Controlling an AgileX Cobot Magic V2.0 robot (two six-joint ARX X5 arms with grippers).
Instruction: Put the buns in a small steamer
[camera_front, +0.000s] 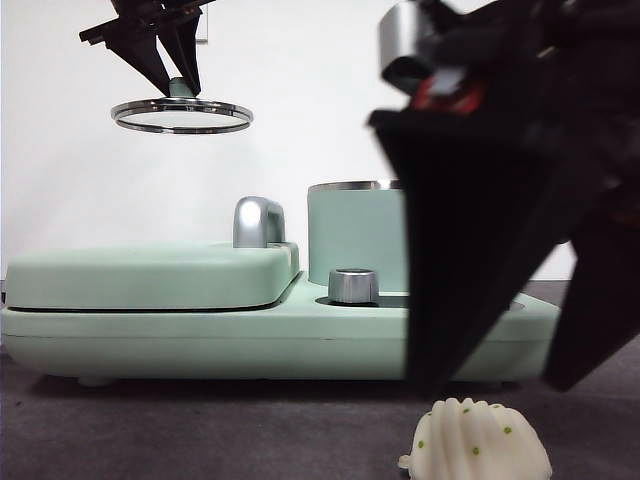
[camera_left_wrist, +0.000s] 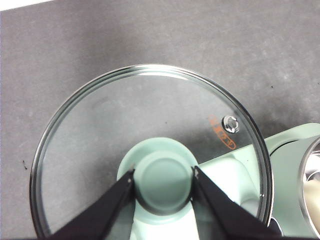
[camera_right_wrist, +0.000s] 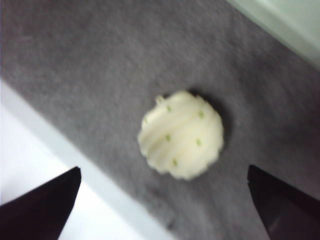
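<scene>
A white ridged bun (camera_front: 478, 442) with small green dots lies on the grey mat in front of the appliance. My right gripper (camera_front: 495, 385) hangs just above it, open; in the right wrist view the bun (camera_right_wrist: 181, 134) sits between the wide-spread jaws of the gripper (camera_right_wrist: 164, 169), untouched. The small steamer (camera_front: 355, 235), a mint-green pot with a steel rim, stands uncovered on the appliance, its inside partly in view. High at the left, my left gripper (camera_front: 176, 72) is shut on the green knob (camera_left_wrist: 164, 182) of the glass lid (camera_front: 181, 115).
The steamer stands on a long mint-green appliance base (camera_front: 200, 340) with a steel dial (camera_front: 353, 285). A flat hinged grill plate (camera_front: 150, 275) with a chrome handle (camera_front: 258, 220) takes up its left half. The white table edge (camera_right_wrist: 30, 150) runs close to the bun.
</scene>
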